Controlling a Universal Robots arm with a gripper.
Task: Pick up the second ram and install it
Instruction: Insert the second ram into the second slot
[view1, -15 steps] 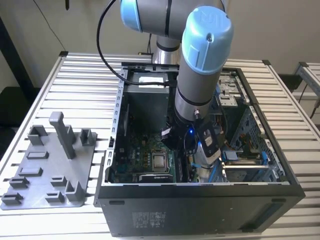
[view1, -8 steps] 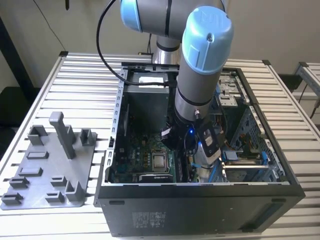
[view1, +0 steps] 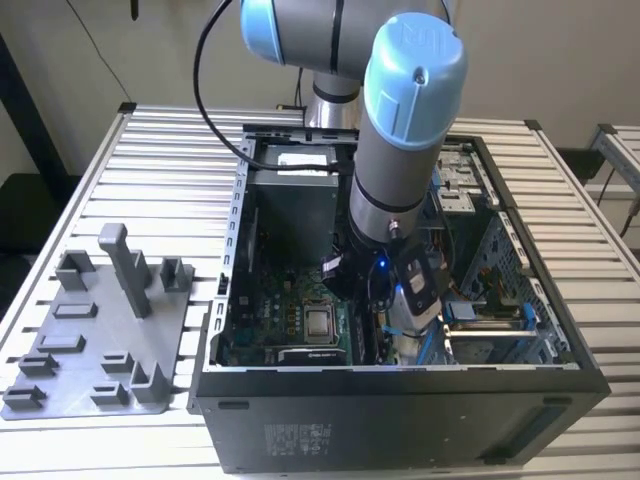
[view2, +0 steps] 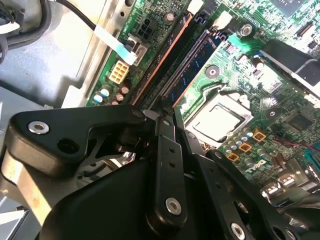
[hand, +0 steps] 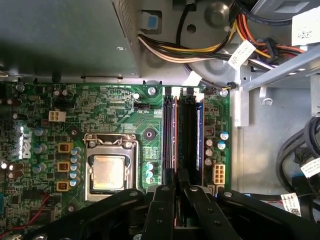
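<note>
A big slatted table (view1: 170, 150) holds an open computer case (view1: 400, 420). The robot arm (view1: 400, 130) reaches down into the case. On the exterior view's left lies a grey holder tray (view1: 60, 370), and I see no stick in it.

Inside the case is the green motherboard (hand: 115, 110). The second ram (view2: 200, 55) is a long blue-green stick. It stands on edge in the row of slots beside the shiny chip holder.

The gripper (hand: 180, 187) is right at the near end of that stick. Its jaws are drawn close together, with only a thin gap. I cannot tell if they pinch the stick or just press on it.

The pick-up looks done, and this looks like the putting-in step. Seating the stick calls for a straight, even push so it does not tip.
</note>
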